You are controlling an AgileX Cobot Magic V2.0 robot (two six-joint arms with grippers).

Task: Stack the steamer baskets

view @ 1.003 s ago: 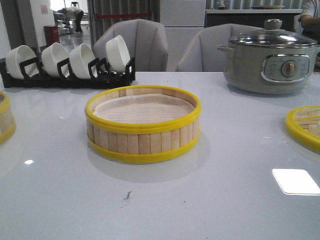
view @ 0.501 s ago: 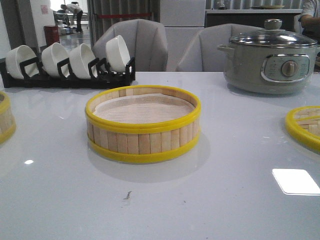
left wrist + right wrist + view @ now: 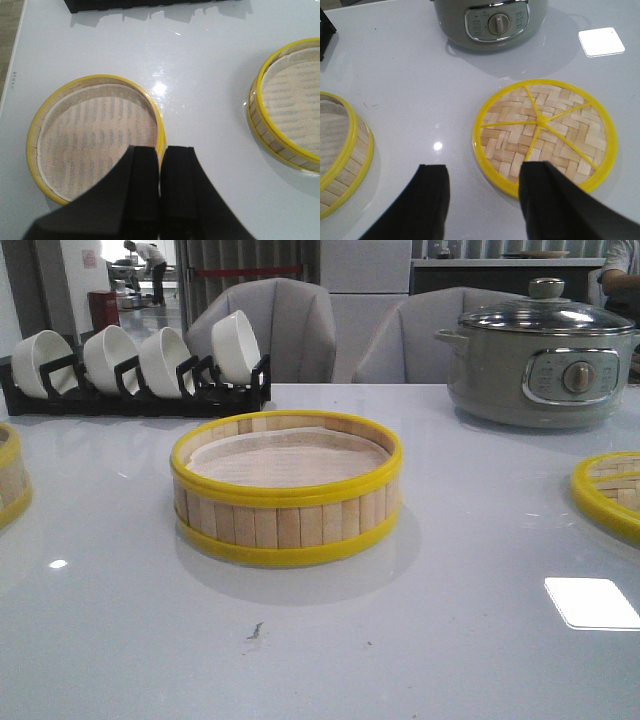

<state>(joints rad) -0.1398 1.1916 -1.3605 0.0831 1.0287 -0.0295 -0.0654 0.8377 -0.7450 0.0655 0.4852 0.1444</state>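
You are at the very start of the stacking: nothing is stacked yet, and all three pieces sit apart on the white worktop [image 3: 420,640]. The centre basket [image 3: 286,490] stands in the middle, its pale slatted floor bare; the left basket [image 3: 95,132] lies well off to your left side, and the woven lid [image 3: 545,132] lies on your right, near the grey-green pot [image 3: 540,360]. Your left claw [image 3: 160,195] hangs above the near rim of the left basket with its fingers pressed together, holding nothing. Your right claw [image 3: 482,200] hovers spread wide at the lid's near edge, also empty. I judge the next move falls to the left arm: part its fingers, drop them astride the basket wall, grip, and carry it onto the centre basket, rims aligned. The lid goes last.
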